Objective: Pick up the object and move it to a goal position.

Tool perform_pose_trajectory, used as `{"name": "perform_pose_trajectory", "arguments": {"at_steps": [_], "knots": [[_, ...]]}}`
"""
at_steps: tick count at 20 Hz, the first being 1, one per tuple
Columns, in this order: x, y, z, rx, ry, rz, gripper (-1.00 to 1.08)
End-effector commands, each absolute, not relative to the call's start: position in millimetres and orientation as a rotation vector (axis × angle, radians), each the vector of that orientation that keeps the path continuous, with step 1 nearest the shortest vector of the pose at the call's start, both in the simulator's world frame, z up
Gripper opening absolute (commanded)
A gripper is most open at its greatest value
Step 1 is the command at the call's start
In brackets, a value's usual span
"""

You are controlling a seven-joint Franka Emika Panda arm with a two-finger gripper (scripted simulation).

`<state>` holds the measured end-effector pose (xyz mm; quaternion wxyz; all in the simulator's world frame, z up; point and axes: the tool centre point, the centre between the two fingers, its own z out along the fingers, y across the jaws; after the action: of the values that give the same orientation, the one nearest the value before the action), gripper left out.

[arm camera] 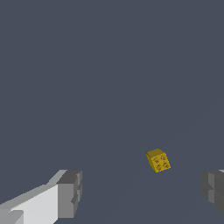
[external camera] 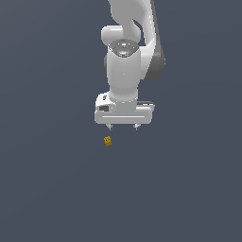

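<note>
The end effector (external camera: 124, 126) is hanging released and empty at the exterior view's centre. The yellow block (external camera: 108, 141) is sitting just below-left, outside the fingers (arm camera: 69, 193). Descending uncorrected risks clipping and knocking it away.

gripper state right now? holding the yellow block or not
gripper: open, holding nothing; the yellow block lies apart from its fingers.

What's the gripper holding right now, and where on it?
Nothing. The gripper is open with bare fingers, and the yellow block lies apart from it on the floor, untouched.
</note>
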<state>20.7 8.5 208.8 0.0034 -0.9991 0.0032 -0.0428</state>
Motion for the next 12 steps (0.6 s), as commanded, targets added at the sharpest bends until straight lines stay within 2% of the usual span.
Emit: {"name": "perform_pose_trajectory", "arguments": {"at_steps": [1, 12], "knots": [[21, 9, 211, -3.128, 0.02, -0.136, 1.0], [17, -5, 187, -3.136, -0.069, -0.113, 1.0]]}}
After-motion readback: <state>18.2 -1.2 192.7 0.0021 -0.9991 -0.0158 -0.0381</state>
